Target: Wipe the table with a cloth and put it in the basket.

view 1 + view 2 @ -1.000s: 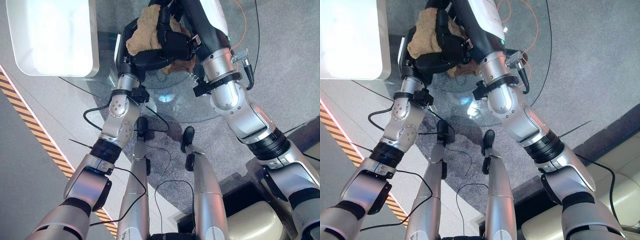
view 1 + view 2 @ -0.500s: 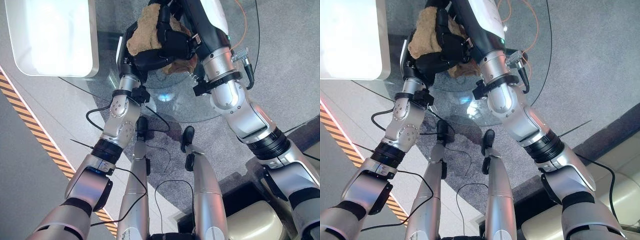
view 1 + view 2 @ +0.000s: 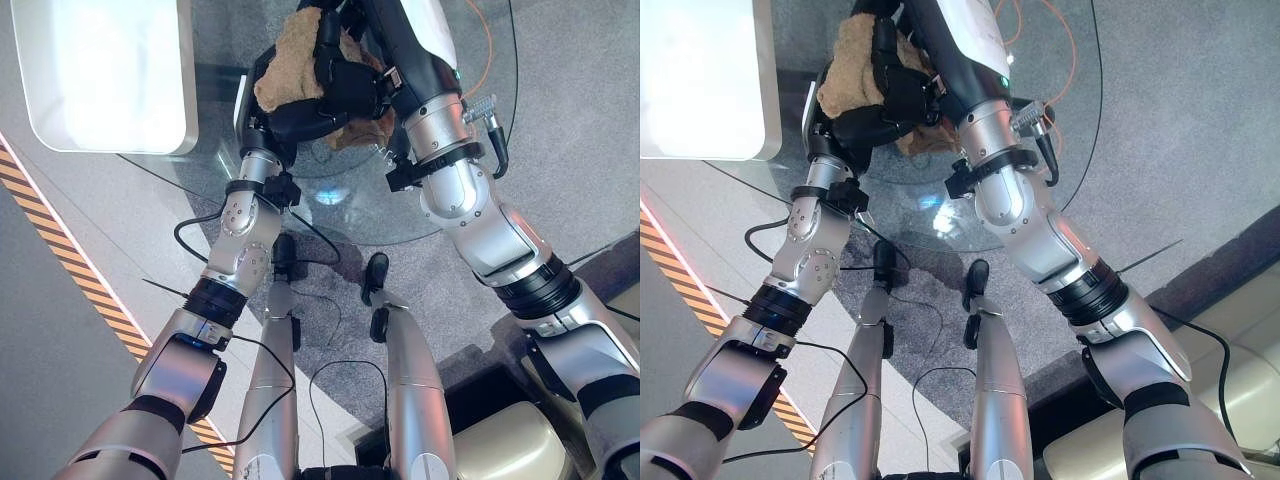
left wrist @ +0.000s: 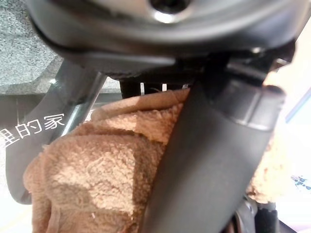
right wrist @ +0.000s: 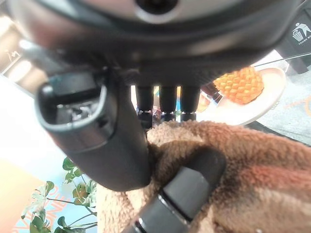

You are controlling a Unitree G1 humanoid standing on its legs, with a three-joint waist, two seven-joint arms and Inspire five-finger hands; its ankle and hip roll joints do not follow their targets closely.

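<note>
At the far left of the head views a white rectangular tray-like object (image 3: 100, 70) is seen resting at the edge of the round glass table (image 3: 450, 200). Next to it, the left robot hand (image 3: 290, 115) is seen under a tan terry cloth (image 3: 290, 60), with the cloth bunched against its thumb and palm in the left wrist view; it is judged to be gripping the cloth. The right robot hand (image 3: 345, 80) is laid over the same cloth from the other side, its thumb and fingers curled into the pile in the right wrist view, so the cloth is pinched between both hands above the glass. For a good wipe, the cloth is best flattened and pressed onto the glass under one hand, then drawn across in overlapping strokes. Whether the cloth touches the glass cannot be told. A black fingertip is seen on top of the cloth, and the basket cannot be made out with certainty.
</note>
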